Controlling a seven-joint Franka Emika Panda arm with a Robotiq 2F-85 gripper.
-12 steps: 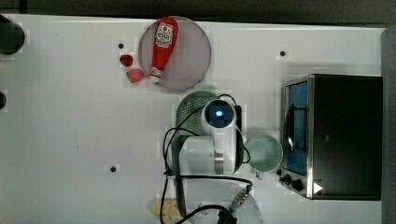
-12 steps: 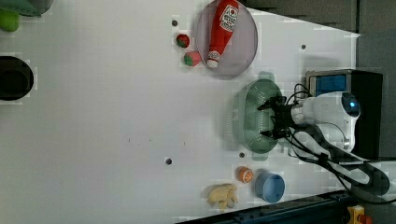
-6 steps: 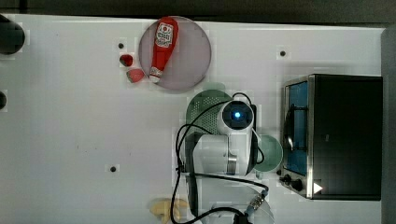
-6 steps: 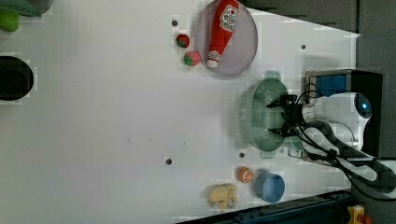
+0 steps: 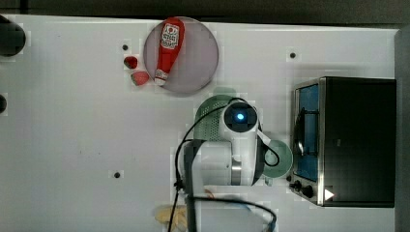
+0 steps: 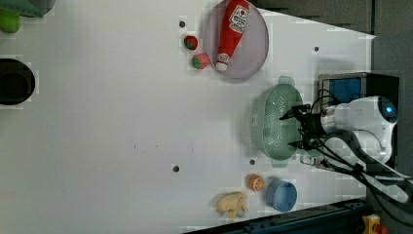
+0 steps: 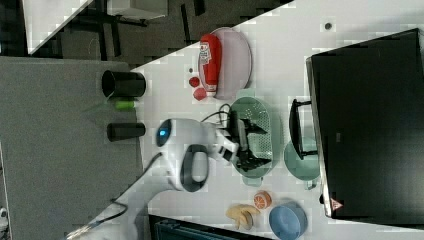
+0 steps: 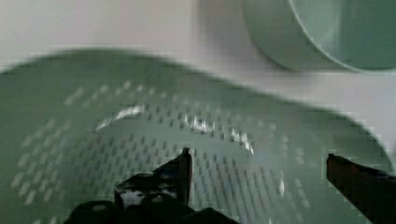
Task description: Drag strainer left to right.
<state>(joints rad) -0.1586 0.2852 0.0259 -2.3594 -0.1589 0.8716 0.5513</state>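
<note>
Strainer (image 6: 273,122) sits on the white table (image 6: 122,122), a pale green perforated bowl with a small tab handle at each end; in the left view it lies just below the grey-purple plate (image 6: 253,53) and to the left of the toaster oven (image 6: 358,87). In the top view the strainer (image 5: 209,116) is partly covered by the white arm, with the plate (image 5: 198,58) up and to the top view's left of it. The gripper (image 6: 296,130) hangs over the strainer's rim on the oven side, its two dark fingers spread wide apart and holding nothing; in the right view the gripper (image 7: 254,145) is likewise spread over the bowl. From the wrist view one fingertip (image 8: 180,170) shows over the holed inside of the strainer (image 8: 93,140), the other toward its rim, with bare bowl between them; whether either finger touches the plastic cannot be told. A smooth mint-green cup (image 5: 280,157) stands just beside the strainer, between it and the oven (image 5: 358,140); its rim (image 8: 327,32) is close by in the wrist view. A red ketchup bottle (image 6: 233,27) lies on the plate, with two small strawberries (image 6: 195,51) beside it. Near the table's edge in the left view are an orange half (image 6: 255,182), a blue bowl (image 6: 281,195) and a pale yellowish toy food item (image 6: 233,204).
</note>
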